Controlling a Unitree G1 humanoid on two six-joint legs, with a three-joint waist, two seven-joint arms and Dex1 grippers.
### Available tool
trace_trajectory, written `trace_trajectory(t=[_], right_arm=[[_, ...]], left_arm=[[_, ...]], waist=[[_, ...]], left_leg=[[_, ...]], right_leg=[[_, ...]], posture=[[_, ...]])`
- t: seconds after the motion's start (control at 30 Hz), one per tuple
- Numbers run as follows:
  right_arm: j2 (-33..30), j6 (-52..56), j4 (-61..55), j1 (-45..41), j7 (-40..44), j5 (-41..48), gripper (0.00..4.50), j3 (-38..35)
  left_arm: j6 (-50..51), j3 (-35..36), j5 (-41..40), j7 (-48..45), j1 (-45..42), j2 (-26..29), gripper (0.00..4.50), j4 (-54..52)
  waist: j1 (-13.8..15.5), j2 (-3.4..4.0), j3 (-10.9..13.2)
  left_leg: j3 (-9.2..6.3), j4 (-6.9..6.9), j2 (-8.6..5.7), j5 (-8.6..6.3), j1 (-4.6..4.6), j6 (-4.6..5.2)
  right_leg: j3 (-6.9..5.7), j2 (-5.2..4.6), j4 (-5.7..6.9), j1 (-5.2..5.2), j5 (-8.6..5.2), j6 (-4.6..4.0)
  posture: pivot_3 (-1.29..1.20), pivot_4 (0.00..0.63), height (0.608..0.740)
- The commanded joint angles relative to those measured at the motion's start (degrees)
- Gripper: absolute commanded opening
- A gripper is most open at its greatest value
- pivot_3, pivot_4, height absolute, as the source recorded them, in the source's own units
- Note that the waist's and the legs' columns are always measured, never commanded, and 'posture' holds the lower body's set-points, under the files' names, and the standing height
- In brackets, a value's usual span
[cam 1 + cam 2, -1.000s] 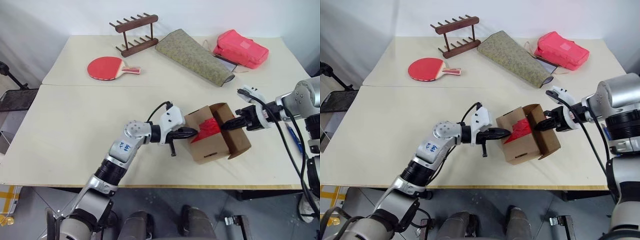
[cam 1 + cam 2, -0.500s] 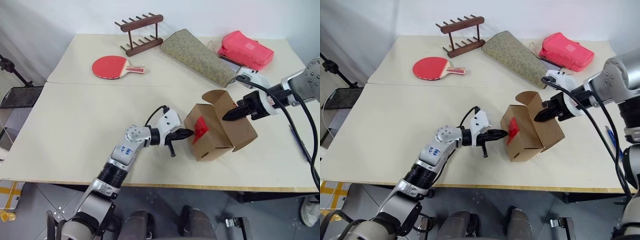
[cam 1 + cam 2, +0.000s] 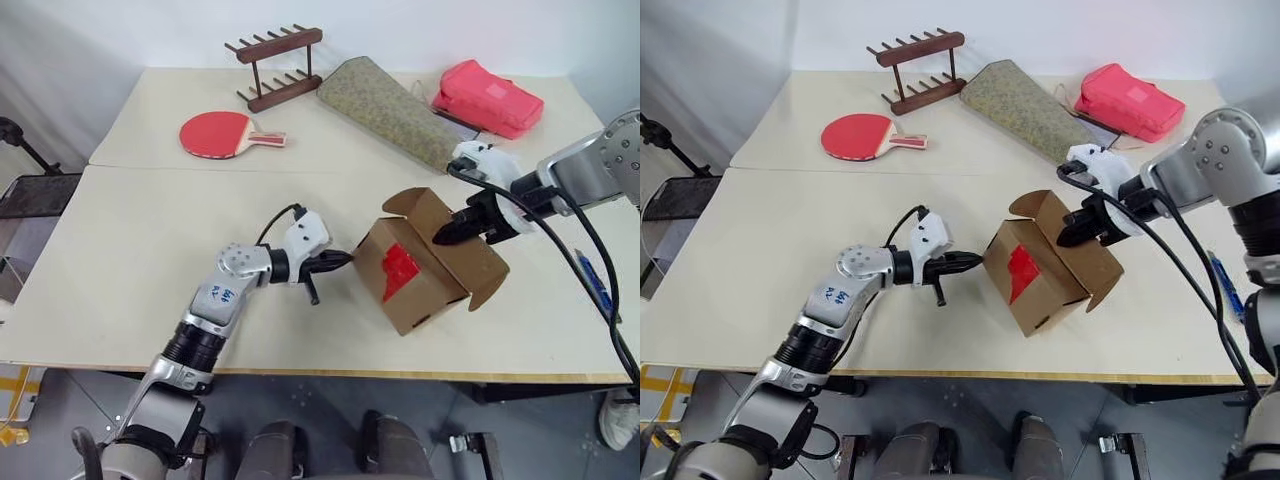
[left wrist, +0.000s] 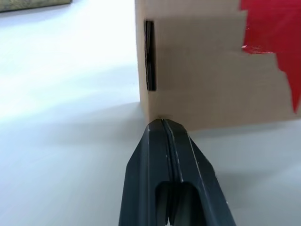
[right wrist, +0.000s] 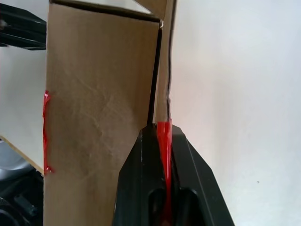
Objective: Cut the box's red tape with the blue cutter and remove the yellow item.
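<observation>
The box [image 3: 432, 278] hangs tilted over the table's middle right, top flap [image 3: 408, 203] up and a side flap hanging open. The red tape [image 3: 398, 272] covers part of its left face. My right gripper [image 3: 440, 238] is shut on a flap edge from above right; in the right wrist view a red strip [image 5: 163, 141] runs between its fingers. My left gripper [image 3: 345, 258] is shut and empty, its tip just left of the box's corner [image 4: 146, 110]. The blue cutter [image 3: 592, 285] lies near the table's right edge. The yellow item is hidden.
At the back of the table lie a red table-tennis paddle [image 3: 215, 133], a wooden rack [image 3: 275, 65], an olive-green pouch [image 3: 390, 110] and a pink-red bag [image 3: 490, 98]. The table's front edge runs just below the box.
My right gripper has raised and turned the box, so the taped face now looks to the left. My left gripper has drawn back to the left, off the box.
</observation>
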Motion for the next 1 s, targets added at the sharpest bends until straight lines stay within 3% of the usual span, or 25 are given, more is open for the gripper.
trace_trajectory(t=[0.03, 0.27, 0.47, 0.67, 1.0], right_arm=[[-0.6, 0.27, -2.48, -0.2, -4.14, 3.73, 0.01, -0.77], [-1.28, 0.27, -5.2, -0.34, -11.35, 10.24, 0.01, -2.09], [-2.87, 0.27, -9.21, 1.25, -16.11, 18.53, 0.01, -2.09], [-2.93, 0.27, -10.54, 3.19, -21.64, 23.75, 0.01, -3.1], [-2.97, 0.27, -11.06, 6.07, -31.1, 32.15, 0.01, -5.86]], left_arm=[[2.58, 2.69, -3.26, -3.19, -3.93, 2.12, 0.0, -4.45], [8.14, 4.12, -10.66, -11.76, -5.61, 5.55, 0.0, -9.32], [9.55, 6.26, -14.29, -8.9, -8.85, 0.94, 0.0, -8.84], [7.58, 2.96, -12.77, -6.39, -9.42, -4.82, 0.0, -7.86], [4.98, -7.56, -3.97, -6.95, -6.16, -3.6, 0.0, -6.03]], waist=[[-0.01, -0.01, 0.0], [-0.17, 0.0, 0.01], [0.12, -0.03, 0.03], [0.06, -0.05, 0.05], [0.09, -0.07, 0.05]], left_leg=[[-0.01, 0.01, 0.0, 0.0, -0.04, 0.0], [-0.01, -0.06, 0.03, 0.0, -0.04, 0.0], [-0.15, 0.05, -0.01, 0.0, -0.14, 0.01], [-0.14, 0.01, 0.0, 0.0, -0.12, 0.0], [-0.1, 0.05, 0.02, 0.02, -0.1, 0.03]], right_leg=[[-0.01, 0.0, -0.03, 0.0, 0.0, 0.0], [-0.06, 0.09, -0.03, -0.01, 0.0, 0.0], [-0.08, 0.11, -0.04, 0.01, 0.01, 0.03], [-0.12, 0.14, -0.07, 0.04, 0.02, 0.04], [-0.09, 0.15, -0.08, 0.07, 0.02, 0.04]], posture=[[0.0, 0.15, 0.74], [0.0, 0.15, 0.74], [0.0, 0.15, 0.74], [0.0, 0.15, 0.74], [0.0, 0.15, 0.74]])
